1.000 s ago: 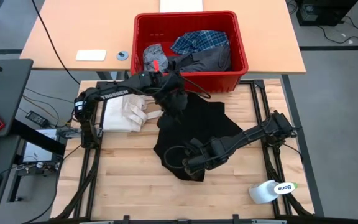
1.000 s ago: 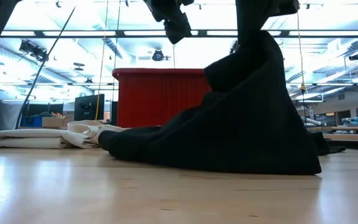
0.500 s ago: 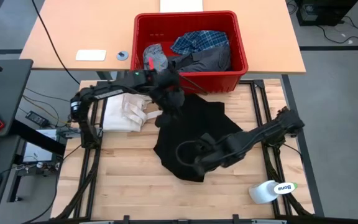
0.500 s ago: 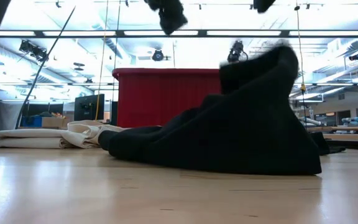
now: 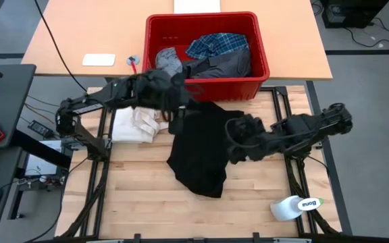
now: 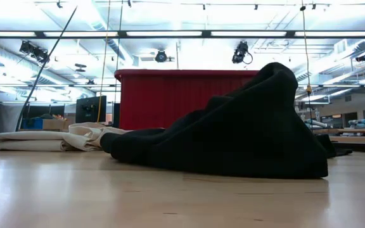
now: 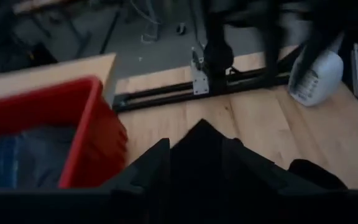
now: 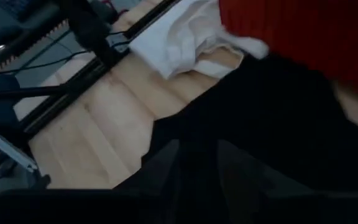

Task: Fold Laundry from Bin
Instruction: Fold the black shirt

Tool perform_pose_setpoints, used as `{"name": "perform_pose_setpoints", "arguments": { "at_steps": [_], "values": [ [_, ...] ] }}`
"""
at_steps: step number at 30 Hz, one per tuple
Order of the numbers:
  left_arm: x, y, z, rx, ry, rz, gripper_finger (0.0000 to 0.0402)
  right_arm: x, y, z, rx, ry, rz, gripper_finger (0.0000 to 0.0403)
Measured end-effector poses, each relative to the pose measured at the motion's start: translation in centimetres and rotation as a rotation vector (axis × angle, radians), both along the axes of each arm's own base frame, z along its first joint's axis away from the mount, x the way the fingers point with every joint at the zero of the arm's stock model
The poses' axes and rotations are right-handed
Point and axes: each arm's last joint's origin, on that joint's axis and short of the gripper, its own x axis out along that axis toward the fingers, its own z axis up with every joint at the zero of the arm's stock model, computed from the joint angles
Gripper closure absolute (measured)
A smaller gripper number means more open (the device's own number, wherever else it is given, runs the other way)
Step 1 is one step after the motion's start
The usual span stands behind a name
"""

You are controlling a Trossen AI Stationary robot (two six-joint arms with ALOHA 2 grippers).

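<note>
The large black garment (image 5: 201,152) lies bunched on the wooden table, and one part stands up in a tall heap (image 6: 274,79). My left gripper (image 5: 179,111) hangs open above its far left corner, with nothing between the fingers (image 7: 197,146). My right gripper (image 5: 229,138) hovers open above the garment's right side (image 8: 197,149). Neither gripper shows in the low view. The red bin (image 5: 265,67) stands beyond the far edge. It holds a plaid shirt (image 5: 218,44), a dark grey garment (image 5: 229,64) and a light grey one (image 5: 169,61).
A folded cream-white cloth (image 5: 137,121) lies on the table's left side next to the black garment. A white bottle (image 5: 296,206) lies at the near right corner. Bare wood shows along the near edge (image 5: 134,202). The metal frame rails run along both sides.
My right gripper has opened and let go of the black garment, then risen toward the table's right and far side. The part of the garment that it held high has dropped into a heap. My left gripper has risen out of the low view.
</note>
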Motion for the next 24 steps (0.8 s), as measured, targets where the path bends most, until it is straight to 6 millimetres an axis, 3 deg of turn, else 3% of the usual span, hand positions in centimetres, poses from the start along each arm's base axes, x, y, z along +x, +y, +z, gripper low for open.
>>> {"name": "perform_pose_setpoints", "arguments": {
  "at_steps": [3, 5, 11, 18, 24],
  "values": [
    [0.0, -1.5, -0.4, 0.026, 0.038, -0.056, 0.0261, -1.2, -0.7, -0.7, -0.042, 0.022, 0.006, 0.0293],
    [0.9, -2.4, -1.8, 0.043, 0.049, -0.088, 0.0269, -1.6, -0.9, -2.0, -0.046, 0.032, 0.007, 0.0293],
    [2.7, -3.5, -9.9, -0.009, 0.049, -0.085, 0.0298, -1.5, -0.8, -7.0, 0.057, -0.078, 0.046, 0.0294],
    [-0.2, -3.1, -18.1, -0.136, 0.142, 0.0, 0.0325, -1.3, -0.4, -11.1, 0.202, -0.171, 0.102, 0.0293],
    [-3.0, -3.0, -27.0, -0.333, 0.37, 0.148, 0.0333, -0.9, -0.2, -12.9, 0.205, -0.117, 0.118, 0.0293]
  ]
}}
